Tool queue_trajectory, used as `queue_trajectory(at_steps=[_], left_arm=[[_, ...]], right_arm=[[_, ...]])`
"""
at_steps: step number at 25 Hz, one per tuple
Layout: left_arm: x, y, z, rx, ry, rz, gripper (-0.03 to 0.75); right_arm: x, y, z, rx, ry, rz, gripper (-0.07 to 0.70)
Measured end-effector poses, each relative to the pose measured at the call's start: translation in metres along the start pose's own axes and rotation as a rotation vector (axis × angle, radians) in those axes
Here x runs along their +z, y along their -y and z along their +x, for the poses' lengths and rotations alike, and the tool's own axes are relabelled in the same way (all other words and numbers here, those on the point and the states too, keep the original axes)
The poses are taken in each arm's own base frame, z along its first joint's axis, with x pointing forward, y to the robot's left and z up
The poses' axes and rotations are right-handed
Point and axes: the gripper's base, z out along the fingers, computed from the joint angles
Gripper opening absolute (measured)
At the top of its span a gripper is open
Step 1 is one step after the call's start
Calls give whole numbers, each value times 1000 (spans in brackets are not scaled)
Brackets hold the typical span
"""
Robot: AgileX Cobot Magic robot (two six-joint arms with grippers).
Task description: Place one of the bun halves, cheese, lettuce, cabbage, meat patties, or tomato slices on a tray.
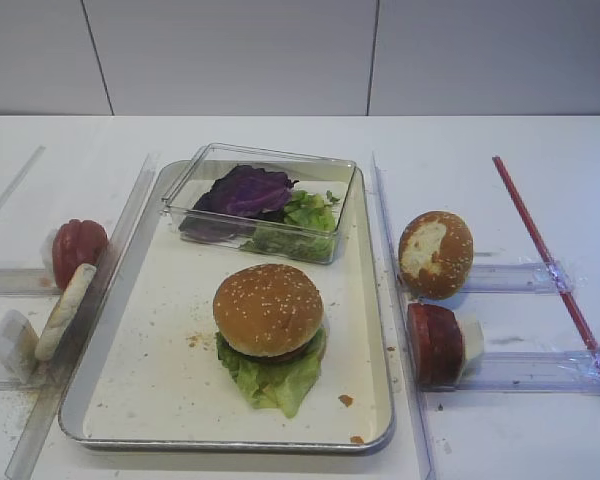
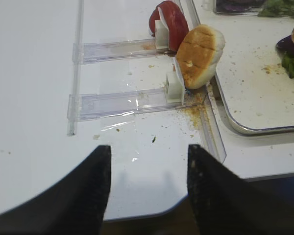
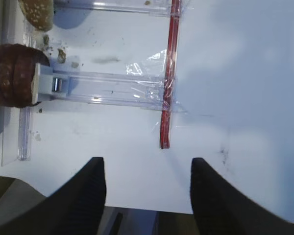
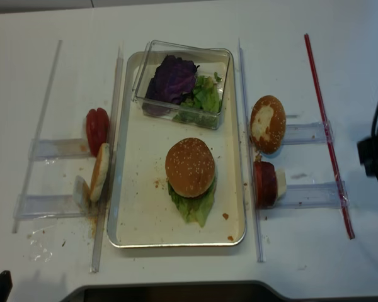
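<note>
A sesame bun half (image 1: 268, 308) tops a stack on the silver tray (image 1: 150, 385), with lettuce (image 1: 275, 378) under it. Purple cabbage (image 1: 248, 190) and more lettuce (image 1: 310, 212) lie in a clear box at the tray's back. Tomato slices (image 2: 172, 22) and a plain bun half (image 2: 198, 56) stand in holders left of the tray. Meat patties (image 3: 12, 76) stand in a holder on its right. No cheese is in view. My left gripper (image 2: 148, 149) hangs open and empty over the table's front left. My right gripper (image 3: 147, 161) is open and empty, right of the patties.
A brown bun half with a pale patch (image 1: 435, 253) stands behind the patties. Clear plastic holders (image 1: 525, 370) and long rails flank the tray. A red strip (image 1: 545, 255) runs along the right side. Crumbs dot the tray floor and table.
</note>
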Motion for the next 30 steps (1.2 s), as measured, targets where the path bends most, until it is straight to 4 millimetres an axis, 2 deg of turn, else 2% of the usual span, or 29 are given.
queue_trajectory(at_steps=[13, 25, 30], left_arm=[[0, 0, 0, 0, 0, 0, 341], [0, 0, 0, 0, 2, 0, 341], [0, 0, 0, 0, 2, 0, 341]], right_arm=[[-26, 7, 84, -43, 233, 49, 412], [-6, 13, 145, -55, 358, 64, 395], [-9, 14, 167, -62, 490, 59, 394]])
